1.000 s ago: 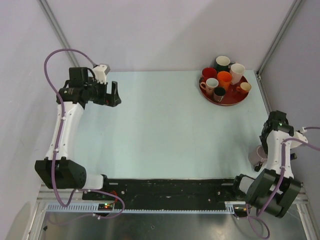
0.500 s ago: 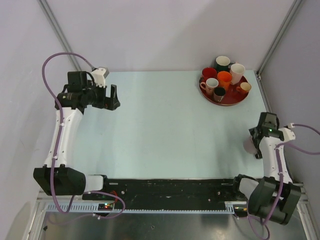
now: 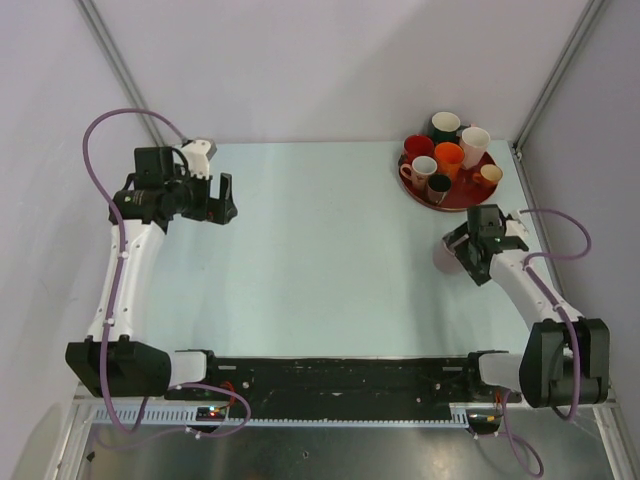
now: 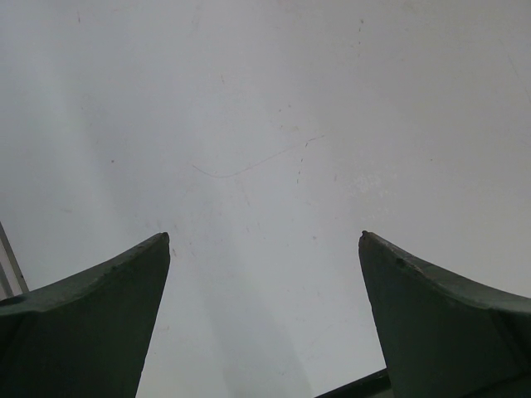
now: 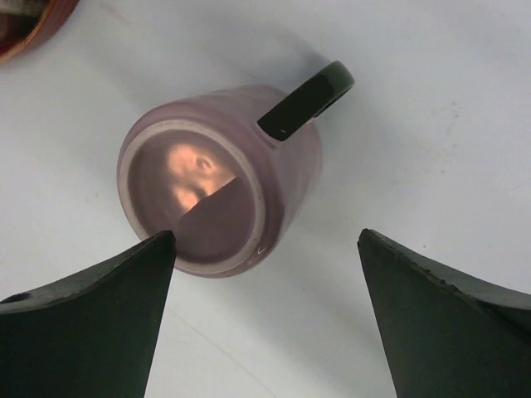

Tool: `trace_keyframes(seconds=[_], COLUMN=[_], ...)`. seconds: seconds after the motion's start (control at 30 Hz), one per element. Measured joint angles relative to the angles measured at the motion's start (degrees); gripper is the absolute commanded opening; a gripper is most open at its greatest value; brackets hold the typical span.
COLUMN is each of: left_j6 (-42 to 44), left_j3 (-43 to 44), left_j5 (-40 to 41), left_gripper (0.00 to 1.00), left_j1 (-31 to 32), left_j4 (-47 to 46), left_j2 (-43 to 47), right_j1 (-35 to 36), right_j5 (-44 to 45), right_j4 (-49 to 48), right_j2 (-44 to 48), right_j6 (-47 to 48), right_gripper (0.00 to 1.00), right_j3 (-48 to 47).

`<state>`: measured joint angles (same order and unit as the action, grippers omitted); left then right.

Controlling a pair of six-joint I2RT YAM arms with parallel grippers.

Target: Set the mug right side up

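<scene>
From above, the left arm rises from its base and bends inward, carrying the left hand [image 3: 226, 198] level over the bench [image 3: 330, 250], its dark fingers pointing toward the middle and parted on nothing. The right arm is stretched forward and inward, its forearm low along the bench's right side. The right hand [image 3: 458, 252] points down and to the left, and the pale mug [image 3: 441, 259] sits on the bench right at its tip. Just beyond this hand lies a red tray [image 3: 456, 208] of cups [image 3: 449, 158], close to the mug but apart from it.

The left wrist camera looks past two dark fingers [image 4: 99, 315] spread wide. Only bare, faintly scratched bench [image 4: 265, 124] fills the gap between them and the space ahead of the left hand [image 4: 265, 240].

On the right wrist camera the right hand [image 5: 265, 236] is spread wide too, one finger at each lower corner. The lilac mug [image 5: 207, 191] stands on the bench [image 5: 440, 124] just ahead of the gap, nearer the finger on the picture's left. Neither finger touches it. The end it turns toward the camera is a glossy disc inside a raised ring, which looks like its base, so it appears to stand mouth down. Its dark handle [image 5: 305, 101] sticks out on the near side, toward the hand and angled to the picture's right. A sliver of the tray [image 5: 29, 21] shows beyond the mug, in the upper left corner
</scene>
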<state>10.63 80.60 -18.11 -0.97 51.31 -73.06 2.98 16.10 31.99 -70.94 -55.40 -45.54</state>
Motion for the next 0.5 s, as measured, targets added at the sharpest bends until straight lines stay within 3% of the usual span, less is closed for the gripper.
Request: trace_keyframes(seconds=[0.27,0.4,0.5], left_j6=[0.5,0.5,0.5], left_j3=[0.0,0.0,0.0], left_j5=[0.3,0.4,0.4], left_gripper=[0.98,0.98,0.98], left_j1=[0.0,0.0,0.0], left_j4=[0.0,0.0,0.0], left_j2=[0.0,0.0,0.0], right_j1=[-0.5,-13.5,-24.2], right_j5=[-3.3,-10.5,-19.0], right_j4=[2.0,2.2,-0.2], right_j2=[5.0,11.3,10.8], right_j6=[11.6,12.8,10.5], right_gripper=[0.99,0.99,0.98], right_j3=[-1.9,-2.1,-2.1])
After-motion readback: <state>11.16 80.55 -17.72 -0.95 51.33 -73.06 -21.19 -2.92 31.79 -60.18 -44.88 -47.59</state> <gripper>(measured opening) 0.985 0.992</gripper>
